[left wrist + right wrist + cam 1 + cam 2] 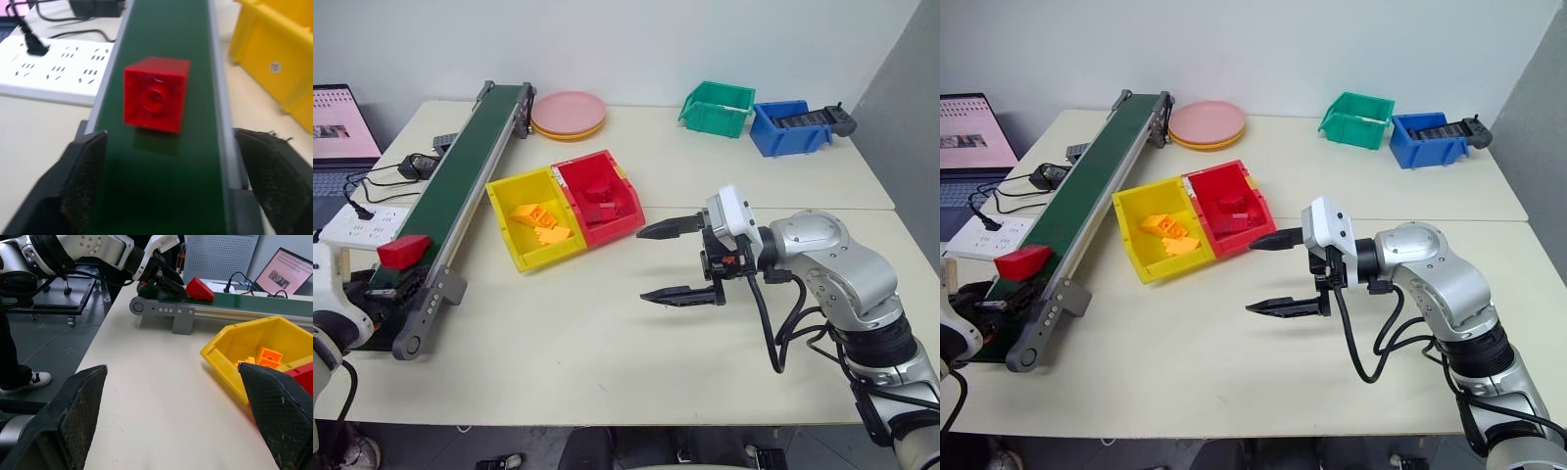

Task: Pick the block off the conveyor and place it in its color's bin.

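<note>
At the far left an open laptop (337,127) and a white power strip (362,223) with black cables are seen on the pale desk (607,343). Beside them the long dark green conveyor belt with grey metal side rails (460,181) is laid from the near left edge toward the back of the desk.

The small bright red plastic rectangular block (403,251) is seen on the belt near its near end. The left gripper (166,181) is held at that end, in line with the belt. Its two black fingers (83,181) are spread wider than the belt, one over each side rail. The block lies just ahead of the fingertips, untouched; nothing is gripped.

To the right of the belt a yellow open-top plastic bin (536,230) holding orange blocks is noted. Touching its right side is the bright red open-top plastic bin (600,199), in which red blocks are piled. Behind them a stack of pink and yellow round plates (568,116) is placed.

Further right, the right gripper (675,261) is held above bare desk, pointed left toward the bins, its fingers spread wide and empty.

At the back right a green plastic bin (717,108) and a blue plastic bin (788,127) are set side by side.
</note>
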Robot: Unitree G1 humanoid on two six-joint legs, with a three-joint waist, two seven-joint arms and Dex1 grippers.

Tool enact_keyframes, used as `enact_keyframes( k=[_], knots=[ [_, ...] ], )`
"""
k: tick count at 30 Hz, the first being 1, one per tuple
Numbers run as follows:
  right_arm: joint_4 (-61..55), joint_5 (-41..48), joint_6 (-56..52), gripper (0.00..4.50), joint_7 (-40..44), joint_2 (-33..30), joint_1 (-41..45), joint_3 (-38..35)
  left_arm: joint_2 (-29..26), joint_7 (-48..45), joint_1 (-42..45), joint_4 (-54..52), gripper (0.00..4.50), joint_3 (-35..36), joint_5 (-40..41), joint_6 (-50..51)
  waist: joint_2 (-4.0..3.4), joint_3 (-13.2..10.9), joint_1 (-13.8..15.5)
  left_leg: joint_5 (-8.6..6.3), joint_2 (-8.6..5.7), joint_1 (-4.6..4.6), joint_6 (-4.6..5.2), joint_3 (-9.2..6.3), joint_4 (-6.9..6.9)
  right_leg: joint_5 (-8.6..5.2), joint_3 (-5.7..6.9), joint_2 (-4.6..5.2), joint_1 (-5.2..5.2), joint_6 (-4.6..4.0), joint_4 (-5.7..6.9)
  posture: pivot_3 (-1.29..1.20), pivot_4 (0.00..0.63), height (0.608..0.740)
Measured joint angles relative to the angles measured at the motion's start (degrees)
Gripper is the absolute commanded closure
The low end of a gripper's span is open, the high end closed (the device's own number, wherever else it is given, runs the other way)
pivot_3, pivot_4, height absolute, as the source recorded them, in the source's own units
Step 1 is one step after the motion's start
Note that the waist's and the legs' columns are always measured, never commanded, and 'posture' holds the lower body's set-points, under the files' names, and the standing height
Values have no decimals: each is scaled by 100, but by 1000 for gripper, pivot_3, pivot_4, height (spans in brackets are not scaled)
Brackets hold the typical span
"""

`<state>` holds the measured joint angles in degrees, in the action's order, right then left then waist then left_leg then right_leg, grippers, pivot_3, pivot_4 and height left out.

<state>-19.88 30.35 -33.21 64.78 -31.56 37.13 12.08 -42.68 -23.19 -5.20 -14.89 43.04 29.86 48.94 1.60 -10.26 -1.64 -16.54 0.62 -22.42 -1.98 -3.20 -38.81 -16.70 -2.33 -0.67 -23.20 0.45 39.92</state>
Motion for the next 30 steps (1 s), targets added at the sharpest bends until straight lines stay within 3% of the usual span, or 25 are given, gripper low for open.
enact_keyframes(
  k=[10, 15, 21, 26, 30],
  knots=[
    [2, 0, -2, 0, 18, -21, 14, 0, 42, 120, -181, -202, 2954, 2, -103, 26, 0, 0, 0, 0, -1, -1, 0, 0, 1, 0, 0, 3, -1, 0, -2, 0, 150, 740],
    [6, 15, -2, 0, 58, -93, 61, -5, 203, 266, -190, -847, 2965, 16, 64, 248, 1, 0, 8, 0, -2, -3, 0, -3, 0, 0, 4, 5, 0, 0, -1, 0, 150, 740],
    [12, 45, -9, 0, 118, -195, 137, -25, 73, 388, 637, -1267, 2965, -98, 420, 593, 1, 0, 13, 0, -4, -5, -1, -6, 0, 0, 9, 4, 0, 0, -1, 0, 150, 740],
    [-17, -94, -7, 0, -254, -449, 191, -369, -65, 297, 2337, -1180, 2965, -1546, 599, 655, 6, 2, 122, 1, -14, -13, -1, -9, -5, 1, 13, 9, 4, 2, -3, 0, 150, 740],
    [-40, -226, -114, 0, -630, -740, 114, -680, 237, 103, 3192, -500, 2965, -2812, 262, 319, -4, -3, 119, 1, -14, -21, -2, 8, -5, 0, -1, 7, -9, 2, -2, 0, 150, 740]
  ],
)
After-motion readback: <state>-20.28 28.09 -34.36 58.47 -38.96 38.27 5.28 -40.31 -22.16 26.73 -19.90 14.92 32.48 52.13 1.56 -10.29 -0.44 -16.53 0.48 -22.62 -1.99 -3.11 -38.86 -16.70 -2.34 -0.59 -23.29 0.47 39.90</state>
